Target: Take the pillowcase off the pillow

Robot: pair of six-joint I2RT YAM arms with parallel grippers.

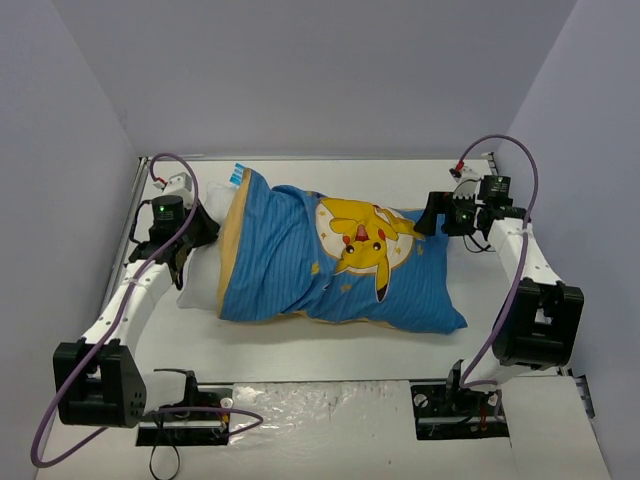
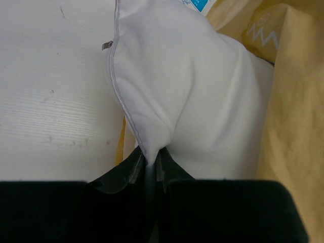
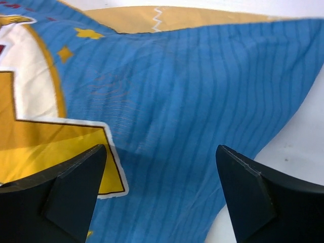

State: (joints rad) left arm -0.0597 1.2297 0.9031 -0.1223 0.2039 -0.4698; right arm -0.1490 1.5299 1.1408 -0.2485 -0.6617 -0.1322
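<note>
Black fingers of the left gripper [image 2: 150, 163] fill the bottom of the left wrist view, pressed together on a corner of the pillow [image 2: 202, 101], whose smooth white cloth is drawn to a thin point between them. A piped seam runs up the pillow's edge from that pinch, and a small metal zip pull [image 2: 107, 45] sticks out beside it. Just to the right, the mustard lining of the pillowcase [image 3: 202, 91], printed with white zigzags, folds in soft creases around the pillow. The right gripper [image 3: 162, 174] hangs with its dark wedge-shaped fingers spread wide, holding nothing, close over the blue pinstriped cloth at the closed end. From above, the pillowcase covers most of the pillow in the middle of the desk [image 1: 330, 350], bunched into loose ridges near its open mouth, with the yellow Pikachu print [image 1: 362, 240] on a pale round patch facing up. Only the left end of the plump pillow shows, with a blue tag [image 1: 238, 173] at its far corner. The desk is pale and faintly grained. Purple cables [image 1: 505, 300] loop along both arms, and plain grey walls [image 1: 320, 70] close in three sides.
</note>
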